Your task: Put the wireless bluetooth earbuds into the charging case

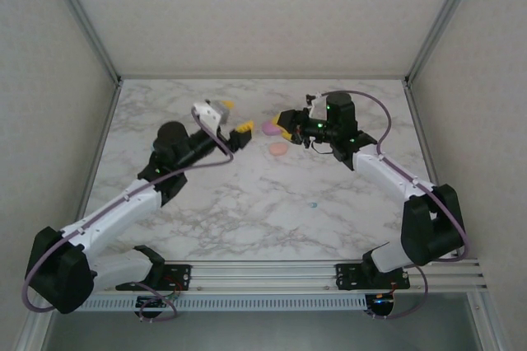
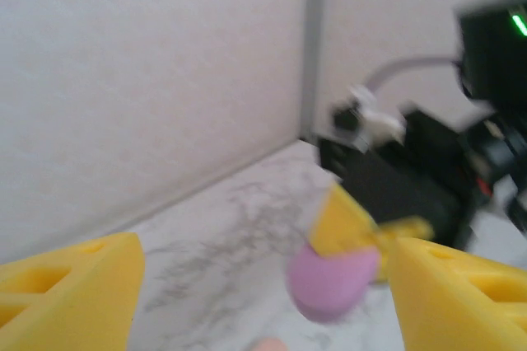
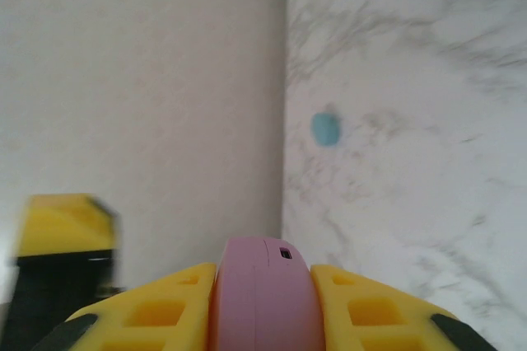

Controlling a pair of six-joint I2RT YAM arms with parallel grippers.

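Right jaws clamp purple case (image 3: pixel 263 293) — left jaws wide apart; teal earbud (image 3: pixel 325 128) well apart.

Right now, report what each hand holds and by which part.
The right hand holds the purple case, pinched by its opposite sides between both fingers. The left hand is open and holds nothing.

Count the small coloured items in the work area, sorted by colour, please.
Purple: 1, the purple case, held in the right end effector
Pink: 1, the pink oval item, lying on the table
Teal: 1, the teal earbud, lying on the table
Total: 3
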